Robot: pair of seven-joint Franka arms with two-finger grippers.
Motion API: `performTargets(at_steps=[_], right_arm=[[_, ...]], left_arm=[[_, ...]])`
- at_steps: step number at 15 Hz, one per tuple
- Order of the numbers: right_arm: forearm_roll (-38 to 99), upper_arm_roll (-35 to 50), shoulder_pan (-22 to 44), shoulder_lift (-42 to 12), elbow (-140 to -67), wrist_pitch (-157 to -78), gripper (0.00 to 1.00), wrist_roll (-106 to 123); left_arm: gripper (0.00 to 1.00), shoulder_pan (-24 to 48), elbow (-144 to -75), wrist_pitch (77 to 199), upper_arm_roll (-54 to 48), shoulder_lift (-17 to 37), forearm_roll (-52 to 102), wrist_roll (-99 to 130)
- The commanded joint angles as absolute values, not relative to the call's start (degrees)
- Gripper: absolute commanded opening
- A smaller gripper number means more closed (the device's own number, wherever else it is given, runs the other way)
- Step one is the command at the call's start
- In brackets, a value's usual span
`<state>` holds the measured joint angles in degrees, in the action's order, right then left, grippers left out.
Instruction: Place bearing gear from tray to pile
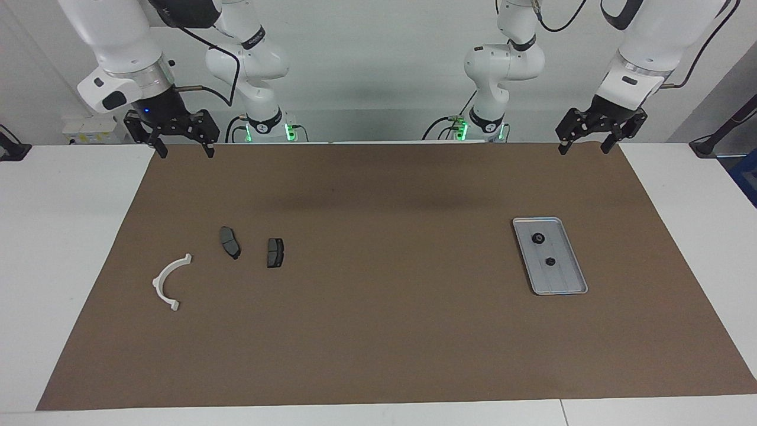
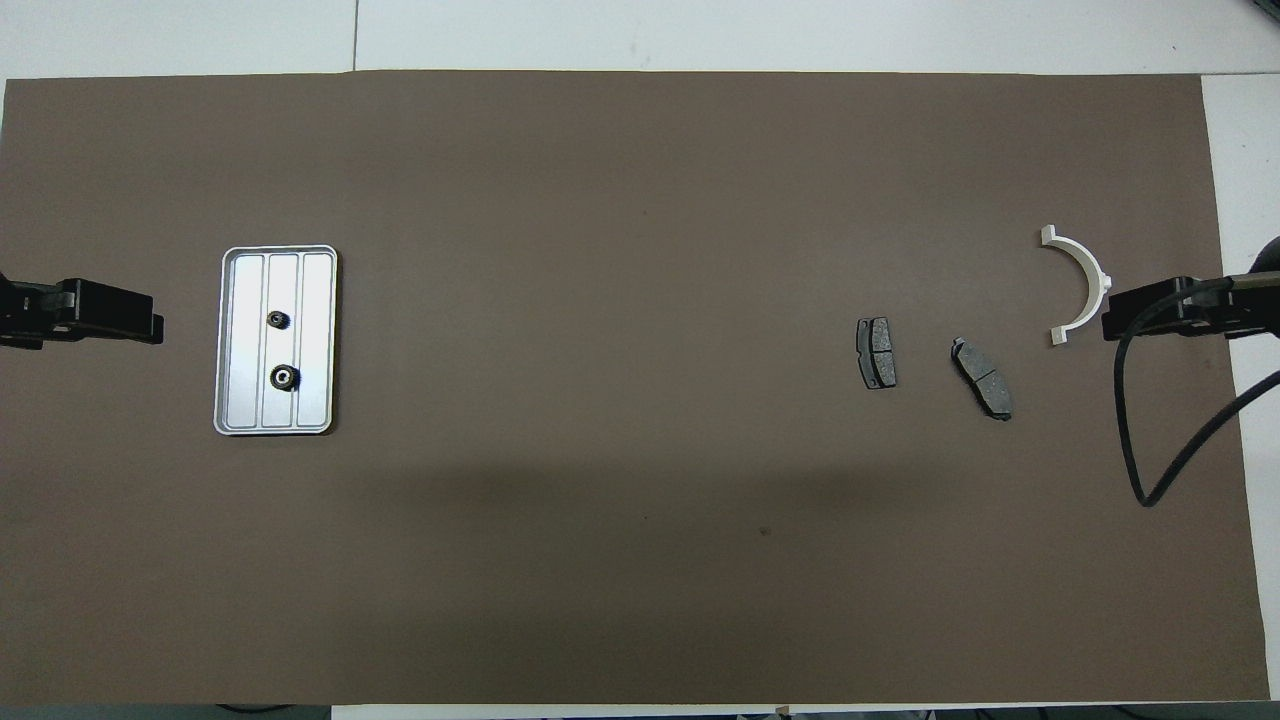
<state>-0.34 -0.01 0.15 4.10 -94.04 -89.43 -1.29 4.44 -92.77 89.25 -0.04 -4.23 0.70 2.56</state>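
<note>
Facing view: left gripper (image 1: 587, 147) and right gripper (image 1: 182, 148) both raised over opposite ends of mat, fingers wide, empty, waiting. Tray (image 1: 572, 284) at left arm's end, two gears (image 1: 538, 238) inside.

Overhead view: pile (image 2: 878, 366) well apart, toward right arm's end. Best: left gripper drops straight over one gear, avoids rim.

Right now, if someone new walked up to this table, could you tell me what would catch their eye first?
Probably the silver tray toward the left arm's end of the brown mat, with two small dark gears inside it. Toward the right arm's end lie a white plastic arc and two dark brake-pad-shaped pieces, spread apart. The left gripper and right gripper hang open over opposite ends of the mat, holding nothing.
</note>
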Motion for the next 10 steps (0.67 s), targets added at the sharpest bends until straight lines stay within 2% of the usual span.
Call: performTargets(at_steps=[1, 6, 10], right_arm=[[1.05, -0.09, -0.09, 4.66, -94.39, -90.62, 1.0, -0.09], [1.05, -0.09, -0.09, 4.66, -94.39, -90.62, 1.0, -0.09], [1.14, -0.09, -0.17, 4.57, -94.39, -90.62, 1.0, -0.09]], left_arm=[[1.0, 5.45, -95.36, 90.62, 0.7, -6.15, -0.53, 1.85], [1.0, 4.4, -97.63, 91.66, 1.23, -7.64, -0.44, -1.3], [1.0, 1.67, -111.05, 106.83, 1.23, -7.3, -0.44, -4.12]])
